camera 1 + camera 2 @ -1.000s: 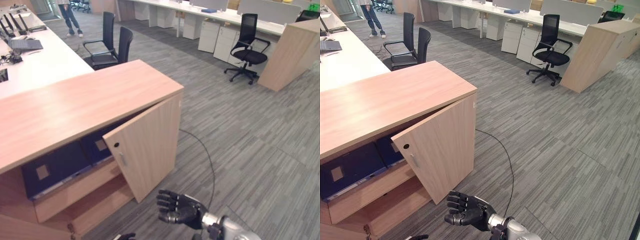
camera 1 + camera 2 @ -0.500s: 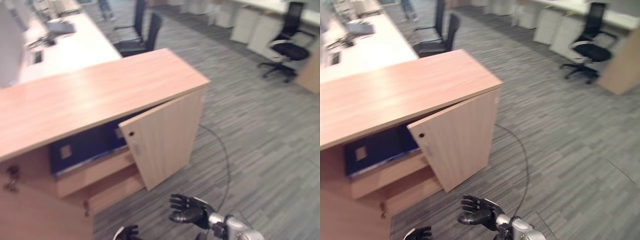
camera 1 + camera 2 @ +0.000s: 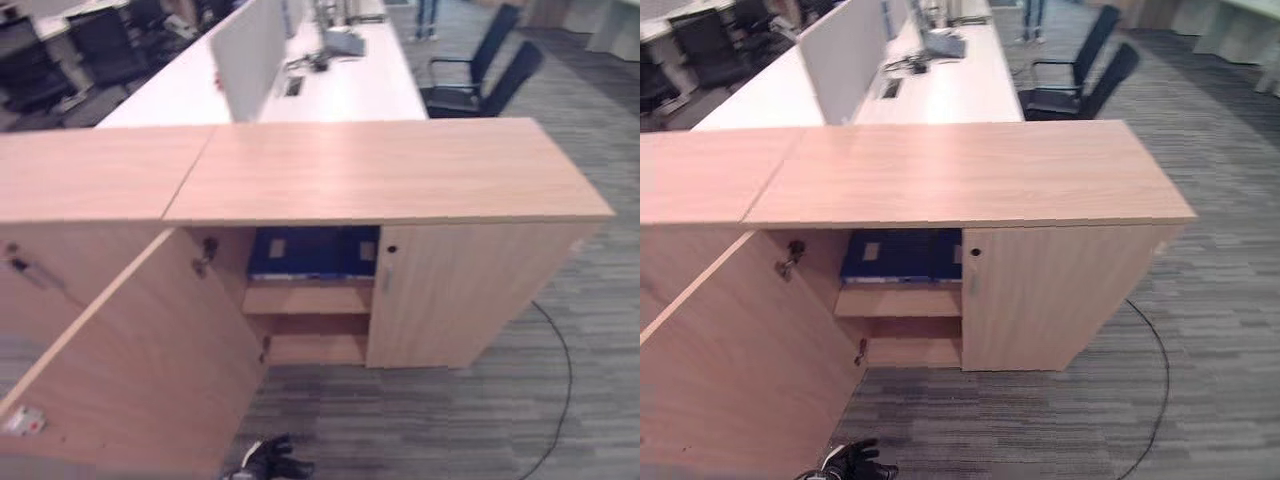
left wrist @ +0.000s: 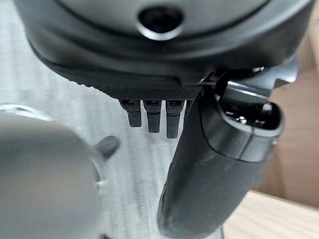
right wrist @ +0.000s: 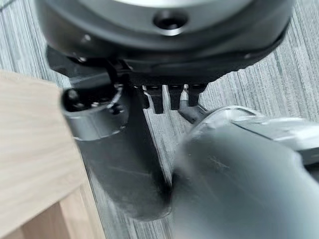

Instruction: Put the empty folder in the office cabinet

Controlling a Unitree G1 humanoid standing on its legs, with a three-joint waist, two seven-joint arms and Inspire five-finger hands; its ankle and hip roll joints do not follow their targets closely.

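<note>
The wooden office cabinet (image 3: 380, 170) stands before me. Its left door (image 3: 130, 370) is swung wide open and its right door (image 3: 450, 300) lies flat against the front. Dark blue folders (image 3: 312, 252) stand on the upper shelf in the gap, also seen as the blue folders (image 3: 902, 255). The shelf below (image 3: 315, 345) is bare. My left hand (image 3: 268, 460) hangs low over the carpet by the open door, fingers straight, holding nothing (image 4: 149, 50). My right hand (image 5: 164, 45) is open over the carpet beside a wooden panel, nothing in it.
A second cabinet (image 3: 90, 170) joins on the left. Behind both runs a long white desk (image 3: 350, 85) with a divider screen (image 3: 245, 55) and dark chairs (image 3: 490, 75). Grey carpet (image 3: 450, 420) lies in front.
The camera has swung round to face the cabinet's front. The right door, which stood ajar, now looks flat against the cabinet. My right hand has left the eye views.
</note>
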